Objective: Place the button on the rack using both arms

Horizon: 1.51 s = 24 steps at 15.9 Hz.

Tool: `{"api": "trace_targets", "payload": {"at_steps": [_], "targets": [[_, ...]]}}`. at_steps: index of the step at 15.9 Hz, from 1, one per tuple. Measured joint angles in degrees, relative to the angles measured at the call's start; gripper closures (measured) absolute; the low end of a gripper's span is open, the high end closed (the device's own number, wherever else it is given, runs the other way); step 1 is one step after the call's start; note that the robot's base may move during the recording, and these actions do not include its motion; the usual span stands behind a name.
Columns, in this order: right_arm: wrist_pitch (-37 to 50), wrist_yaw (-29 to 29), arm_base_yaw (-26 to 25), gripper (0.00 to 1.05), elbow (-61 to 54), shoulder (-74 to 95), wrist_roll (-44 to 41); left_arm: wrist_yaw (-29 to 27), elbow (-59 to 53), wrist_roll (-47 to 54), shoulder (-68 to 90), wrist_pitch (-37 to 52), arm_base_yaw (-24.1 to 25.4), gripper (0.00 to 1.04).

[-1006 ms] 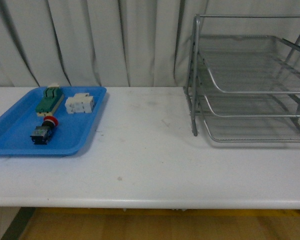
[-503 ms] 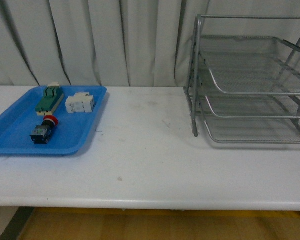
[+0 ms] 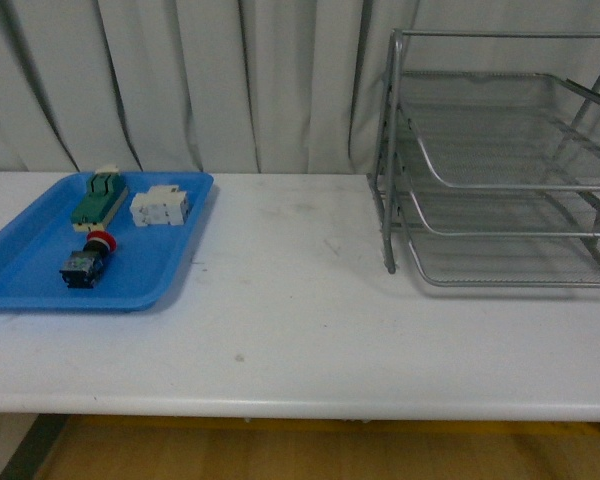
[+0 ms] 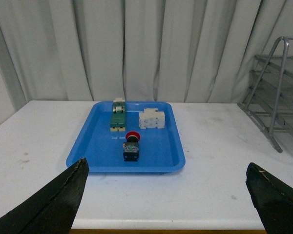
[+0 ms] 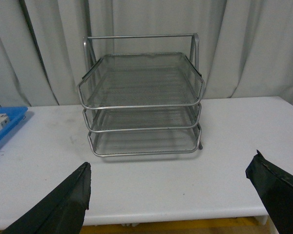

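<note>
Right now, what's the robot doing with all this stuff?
Nothing is picked up yet. The button lies in the blue tray, near a green block and a white block. The rack stands across the table with no button in it. The left gripper and right gripper are both open, holding nothing.

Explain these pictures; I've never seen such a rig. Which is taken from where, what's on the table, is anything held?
It is a two-armed robot at a white table. The front view looks out from its body; neither arm shows there. The other two come from wrist cameras; the dark wedges at the edges are gripper fingers. The left gripper faces a blue tray holding the button, a green block and a white component. The right gripper faces the rack. Both are open and hold nothing.
</note>
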Motion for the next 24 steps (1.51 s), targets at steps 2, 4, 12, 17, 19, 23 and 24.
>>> {"api": "trace_targets", "payload": {"at_steps": [2,4,12,17,19,23,24], "targets": [[-8.1,1.8,0.0,0.06,2.7,3.5,4.4,0.0,0.0,0.0,0.0,0.0,0.0,0.07],[0.8,-4.6,-9.0,0.06,3.6,20.4,19.3,0.0,0.0,0.0,0.0,0.0,0.0,0.07],[69.7,-14.8,-12.1,0.06,14.7,92.6,54.6,0.0,0.0,0.0,0.0,0.0,0.0,0.07],[70.9,-13.7,-6.7,0.06,30.6,115.1,60.7,0.0,0.0,0.0,0.0,0.0,0.0,0.07],[68.1,-13.4,-4.5,0.06,37.1,120.0,61.7,0.0,0.0,0.0,0.0,0.0,0.0,0.07],[63.7,-11.8,-1.9,0.06,46.7,125.2,63.2,0.0,0.0,0.0,0.0,0.0,0.0,0.07],[62.0,-11.4,-1.4,0.06,48.5,126.5,63.6,0.0,0.0,0.0,0.0,0.0,0.0,0.07]]}}
